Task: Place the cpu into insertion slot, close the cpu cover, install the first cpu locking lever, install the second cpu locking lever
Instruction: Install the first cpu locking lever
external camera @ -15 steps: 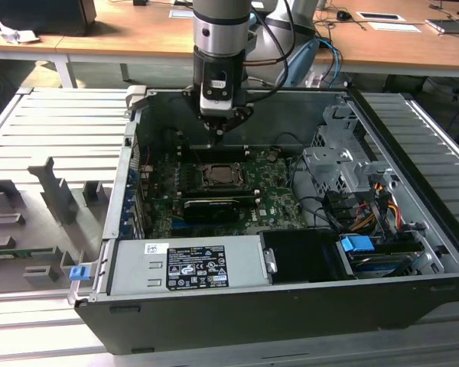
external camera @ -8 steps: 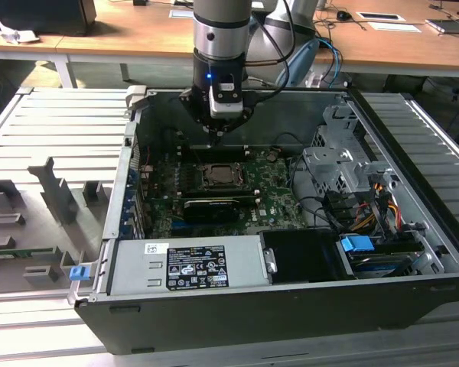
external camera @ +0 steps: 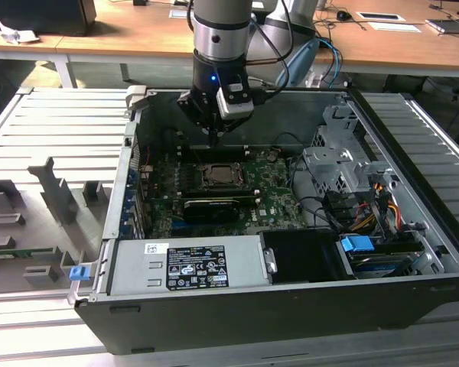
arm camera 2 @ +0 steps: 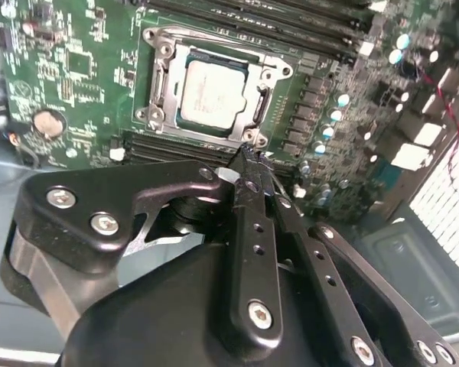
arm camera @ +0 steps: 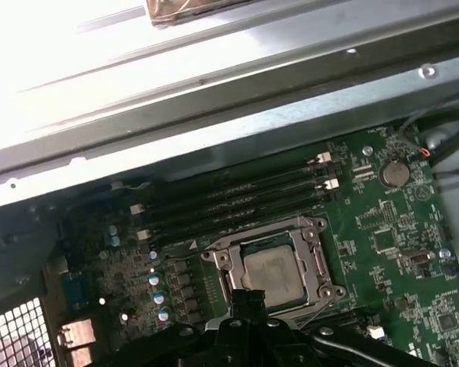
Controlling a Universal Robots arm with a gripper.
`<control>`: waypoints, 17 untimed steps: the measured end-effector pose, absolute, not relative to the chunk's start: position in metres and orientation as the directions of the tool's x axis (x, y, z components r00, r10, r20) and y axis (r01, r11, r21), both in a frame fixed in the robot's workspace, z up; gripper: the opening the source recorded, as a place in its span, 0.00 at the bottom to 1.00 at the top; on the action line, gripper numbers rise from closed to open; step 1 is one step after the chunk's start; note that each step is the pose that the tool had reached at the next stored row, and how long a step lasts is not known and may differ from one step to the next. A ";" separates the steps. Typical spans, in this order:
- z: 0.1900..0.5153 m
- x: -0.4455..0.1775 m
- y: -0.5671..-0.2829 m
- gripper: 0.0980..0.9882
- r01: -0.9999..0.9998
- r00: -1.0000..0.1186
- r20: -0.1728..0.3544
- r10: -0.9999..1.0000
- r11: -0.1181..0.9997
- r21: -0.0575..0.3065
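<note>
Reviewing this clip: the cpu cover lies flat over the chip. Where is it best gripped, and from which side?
Likely by a thin outer rail of the cpu cover, pinched from straight above. It lies flat around the cpu, its window leaves only narrow rails to hold, and memory slots crowd two opposite sides.

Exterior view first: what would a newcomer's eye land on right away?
The open computer case, with the gripper reaching down into it. In the second wrist view the silvery cpu lies in the insertion slot, framed by the cpu cover, the shut fingers poised near its edge.
</note>
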State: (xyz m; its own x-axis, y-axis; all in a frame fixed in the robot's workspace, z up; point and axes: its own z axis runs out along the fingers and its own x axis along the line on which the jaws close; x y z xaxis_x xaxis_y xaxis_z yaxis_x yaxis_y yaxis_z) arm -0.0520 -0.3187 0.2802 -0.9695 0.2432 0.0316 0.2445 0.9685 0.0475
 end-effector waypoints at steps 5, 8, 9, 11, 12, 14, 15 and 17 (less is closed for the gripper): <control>0.280 -0.064 -0.319 0.01 0.220 -0.975 0.029 0.219 0.974 0.048; 0.279 -0.083 -0.319 0.01 0.220 -0.975 0.027 0.219 0.974 0.049; 0.277 -0.087 -0.319 0.01 0.217 -0.976 0.027 0.215 0.975 0.049; 0.276 -0.087 -0.319 0.01 0.187 -0.982 0.027 0.186 0.981 0.049; 0.274 -0.087 -0.319 0.01 0.163 -0.986 0.027 0.162 0.985 0.049; 0.271 -0.087 -0.319 0.01 0.123 -0.992 0.027 0.121 0.991 0.049; 0.269 -0.088 -0.319 0.01 0.117 -0.993 0.027 0.116 0.992 0.051; 0.269 -0.093 -0.319 0.01 0.116 -0.993 0.027 0.115 0.992 0.052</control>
